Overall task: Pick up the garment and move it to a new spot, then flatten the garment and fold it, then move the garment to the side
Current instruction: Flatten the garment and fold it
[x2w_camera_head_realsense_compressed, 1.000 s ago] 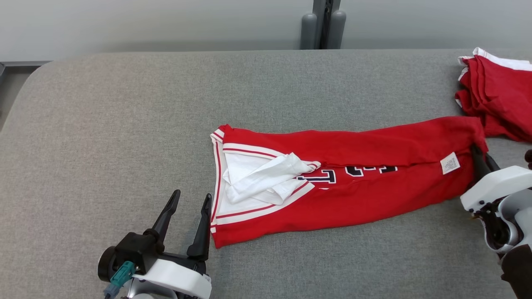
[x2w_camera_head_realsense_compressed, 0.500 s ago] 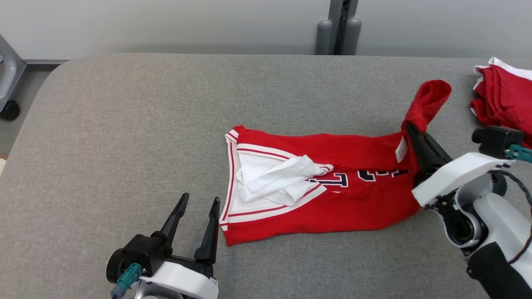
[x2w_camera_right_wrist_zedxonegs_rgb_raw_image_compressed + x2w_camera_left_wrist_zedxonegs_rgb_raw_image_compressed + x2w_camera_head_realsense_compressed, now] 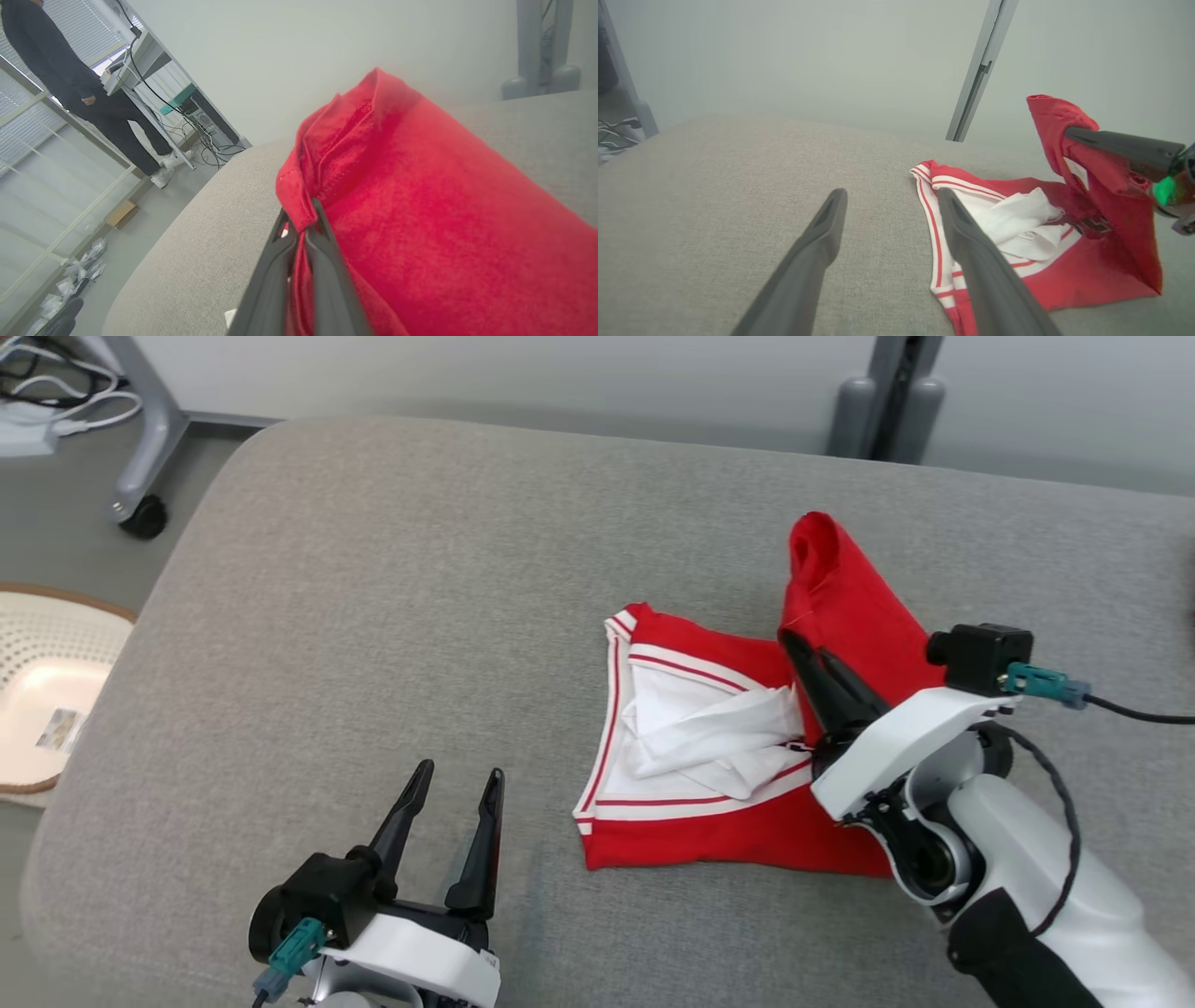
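The garment is a red jersey with white-and-red trim and a white lining, lying on the grey table. My right gripper is shut on the garment's hem end and holds it raised and carried over the collar half; the lifted red cloth stands up above the fingers. In the right wrist view the fingers pinch the red fabric. My left gripper stands open near the table's front edge, left of the collar, touching nothing. The left wrist view shows the garment and the right fingers holding the raised cloth.
A grey post stands behind the table. Off the left edge are a castor leg and a round white basket on the floor. A person in dark clothes stands far off by a desk.
My right gripper has carried the garment's hem end up and leftward over the collar half, folding it. The head camera has swung left. The left gripper has stayed open and moved a little left.
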Robot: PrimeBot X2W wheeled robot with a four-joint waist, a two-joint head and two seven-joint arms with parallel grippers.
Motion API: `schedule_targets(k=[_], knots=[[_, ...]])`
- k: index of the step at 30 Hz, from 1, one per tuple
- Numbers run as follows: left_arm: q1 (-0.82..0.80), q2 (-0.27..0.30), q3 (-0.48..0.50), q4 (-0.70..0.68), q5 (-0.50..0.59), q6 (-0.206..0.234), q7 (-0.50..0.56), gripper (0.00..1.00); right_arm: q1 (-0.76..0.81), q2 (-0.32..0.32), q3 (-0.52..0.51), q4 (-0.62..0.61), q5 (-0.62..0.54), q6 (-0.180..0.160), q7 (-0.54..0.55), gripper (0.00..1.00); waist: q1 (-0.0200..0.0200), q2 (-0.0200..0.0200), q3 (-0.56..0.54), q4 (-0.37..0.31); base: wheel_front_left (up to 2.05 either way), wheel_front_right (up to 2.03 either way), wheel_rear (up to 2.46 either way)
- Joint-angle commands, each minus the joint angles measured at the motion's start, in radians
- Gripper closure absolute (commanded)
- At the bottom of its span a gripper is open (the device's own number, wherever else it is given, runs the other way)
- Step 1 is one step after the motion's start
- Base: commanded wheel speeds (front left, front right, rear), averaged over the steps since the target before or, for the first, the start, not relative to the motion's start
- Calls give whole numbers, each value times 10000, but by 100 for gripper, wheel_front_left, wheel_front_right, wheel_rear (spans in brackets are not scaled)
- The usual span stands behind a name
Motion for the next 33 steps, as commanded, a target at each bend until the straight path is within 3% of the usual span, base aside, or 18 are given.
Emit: schedule_targets(k=[1,9,24,25,26,33], knots=[[-89,38,36,-27,-63,51,-35,0,-41,9,51,45,-49,1,23,100,0,0,64,175,0,0,0],[-107,36,-88,-17,-223,117,-35,0,-166,739,371,330,-14,1,69,100,0,0,134,635,0,0,0],[-277,36,-361,29,-480,196,-35,0,-515,1625,1109,2494,-210,1,-134,100,0,0,164,1058,0,0,0],[-270,36,-361,8,-488,209,-35,0,-562,1645,1156,2574,-191,1,-174,63,0,0,165,1069,0,0,0],[-258,35,-355,-16,-489,223,-35,0,-599,1663,1193,2619,-104,1,-243,2,0,0,166,1073,0,0,0],[-131,35,-197,-113,-321,261,-35,0,-774,1559,1560,1504,663,1,-712,0,0,0,49,580,0,0,0]])
